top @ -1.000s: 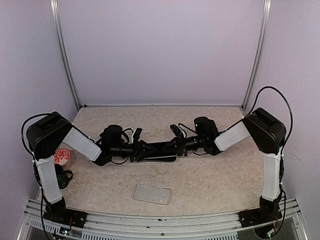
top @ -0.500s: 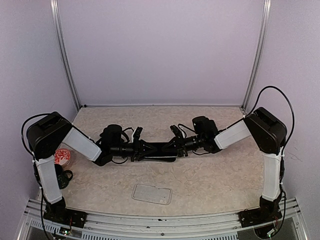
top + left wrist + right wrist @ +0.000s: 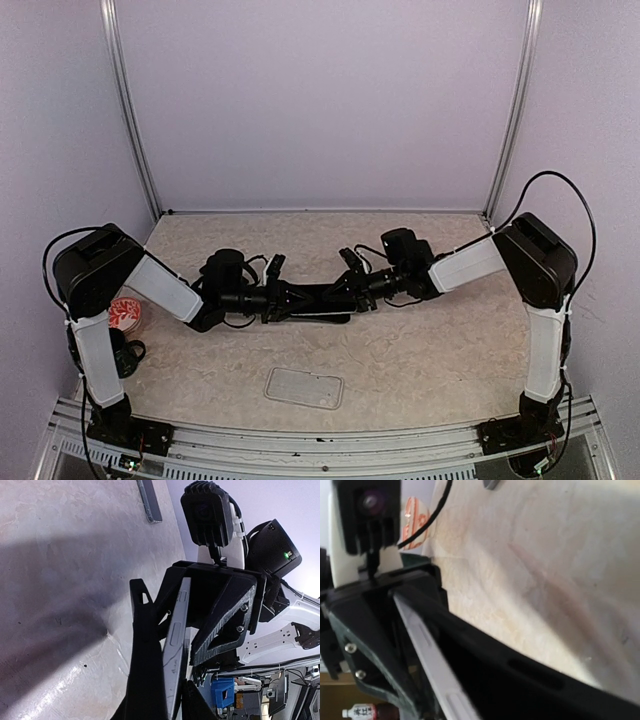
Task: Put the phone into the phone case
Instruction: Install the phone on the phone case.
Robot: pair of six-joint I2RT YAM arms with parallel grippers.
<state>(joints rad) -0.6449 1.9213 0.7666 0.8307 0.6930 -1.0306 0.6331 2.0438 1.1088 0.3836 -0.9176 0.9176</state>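
The phone [image 3: 318, 297] hangs edge-up above the middle of the table, stretched between both arms. My left gripper [image 3: 292, 299] is closing on its left end; in the left wrist view the silver edge of the phone [image 3: 176, 640] is between my dark fingers [image 3: 145, 670]. My right gripper [image 3: 348, 289] surrounds the phone's right end with its jaws open. The phone [image 3: 427, 655] runs beside one right finger [image 3: 520, 675] in the right wrist view. The clear phone case [image 3: 304, 387] lies flat near the front edge, away from both grippers.
A red and white round object [image 3: 126, 313] and a dark object [image 3: 125, 352] sit at the left edge behind the left arm. Metal posts and lilac walls close in the table. The case [image 3: 149, 501] does not show in the left wrist view.
The right jaws have opened off the phone while the left jaws close onto it. The right wrist has shifted slightly; the phone stays in place.
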